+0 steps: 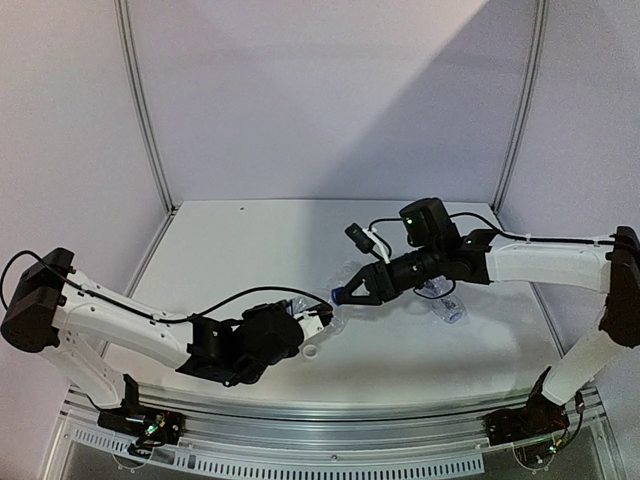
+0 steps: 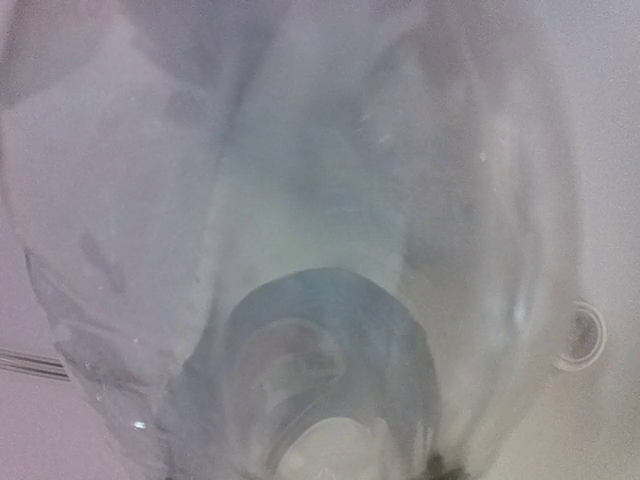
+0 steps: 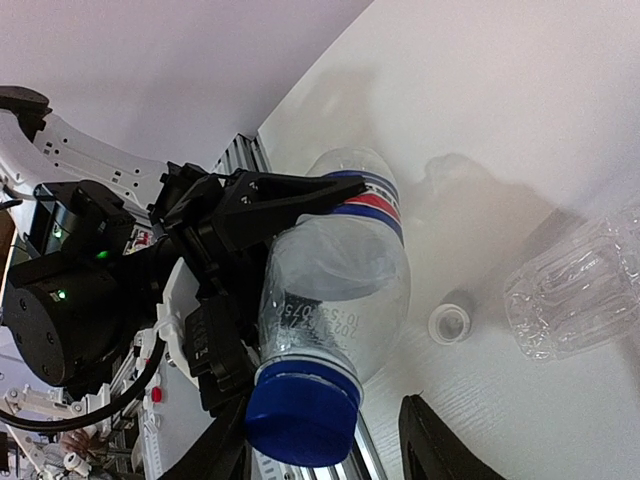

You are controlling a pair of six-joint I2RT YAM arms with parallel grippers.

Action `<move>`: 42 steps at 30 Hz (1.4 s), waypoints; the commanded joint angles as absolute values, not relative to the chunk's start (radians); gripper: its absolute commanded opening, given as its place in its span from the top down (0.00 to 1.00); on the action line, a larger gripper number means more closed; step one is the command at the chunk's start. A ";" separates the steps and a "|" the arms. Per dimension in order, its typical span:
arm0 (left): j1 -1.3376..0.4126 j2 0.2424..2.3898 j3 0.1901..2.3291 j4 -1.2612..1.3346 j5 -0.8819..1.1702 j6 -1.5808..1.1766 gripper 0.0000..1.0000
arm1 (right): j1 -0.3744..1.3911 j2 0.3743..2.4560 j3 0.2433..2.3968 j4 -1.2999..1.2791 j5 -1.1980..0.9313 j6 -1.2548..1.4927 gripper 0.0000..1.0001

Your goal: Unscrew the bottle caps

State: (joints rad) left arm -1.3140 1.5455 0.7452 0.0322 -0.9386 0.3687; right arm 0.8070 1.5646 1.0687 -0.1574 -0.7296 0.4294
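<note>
While bottle horiz., cap twd R

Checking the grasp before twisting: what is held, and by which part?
The left gripper clamps the clear plastic bottle with the blue label around its labelled body. The right gripper straddles its blue screw cap, not yet closed.

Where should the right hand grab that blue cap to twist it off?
On its round side wall, coming straight in along the axis of the labelled bottle. The left hand holds it sideways, blue cap pointing at the right hand, which can close across it.
</note>
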 commanded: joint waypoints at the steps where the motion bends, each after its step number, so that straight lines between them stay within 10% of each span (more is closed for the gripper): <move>1: -1.336 1.529 0.754 0.092 -0.926 0.367 1.00 | 0.815 1.591 1.078 -0.157 -0.747 0.444 0.49; 42: -1.335 1.573 0.769 0.074 -0.922 0.367 1.00 | 0.844 1.493 1.077 -0.220 -0.695 0.408 0.56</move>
State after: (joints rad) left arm -1.3159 1.5562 0.7502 0.0586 -0.9279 0.3740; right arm 0.8356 1.5150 1.0740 -0.2234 -0.6949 0.4068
